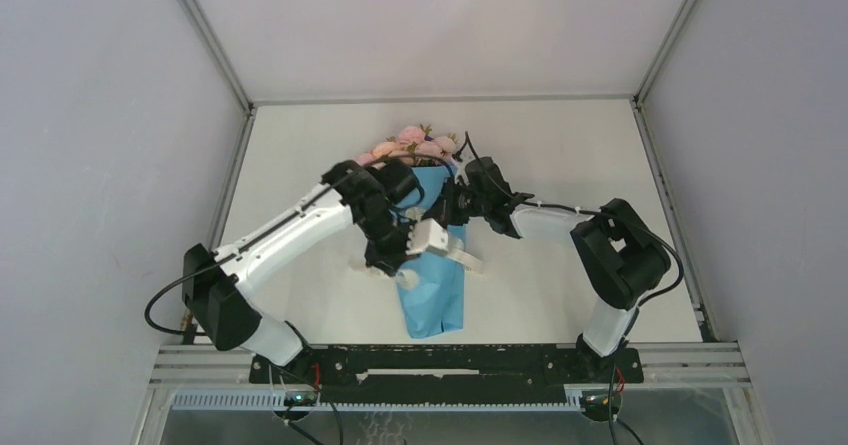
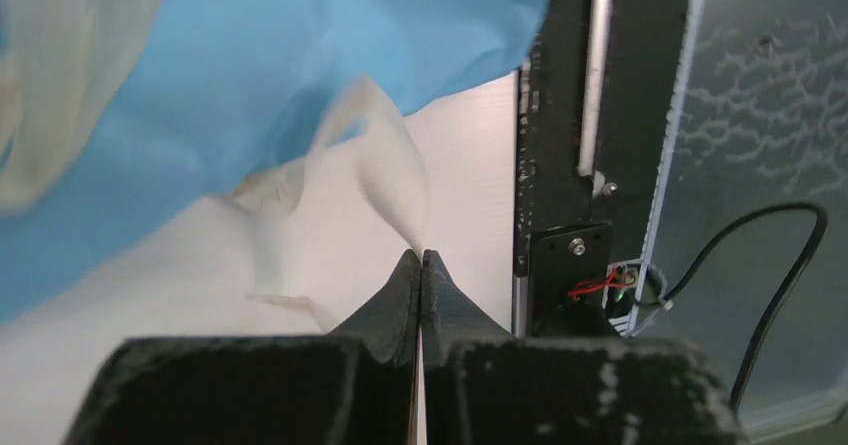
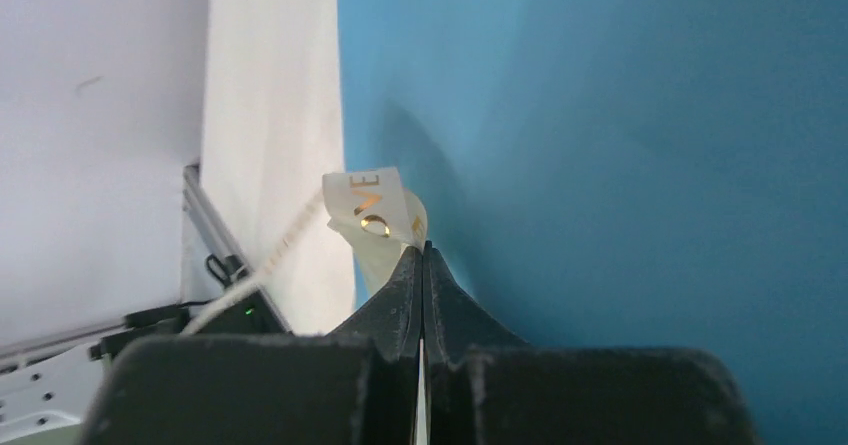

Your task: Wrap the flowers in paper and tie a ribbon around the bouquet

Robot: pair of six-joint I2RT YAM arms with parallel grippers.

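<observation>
The bouquet (image 1: 440, 285) lies in the middle of the table (image 1: 560, 165), between my two arms. Its pink roses (image 1: 410, 145) point to the far edge and the narrow end of the cone points to the near edge. My left gripper (image 2: 421, 265) is closed completely on one part of the cream ribbon (image 2: 390, 175), which rises from the fingertips toward the edge of the light-blue paper (image 2: 300, 55). My right gripper (image 3: 421, 260) is also fully closed. It pinches another part of the ribbon, where gold letters are visible, close against the paper. I judge that I hold the ribbon on both sides of the cone so that I can pull it tight around the wrapping and make a knot. The wrapping looks finished, but the tying is not yet done.
</observation>
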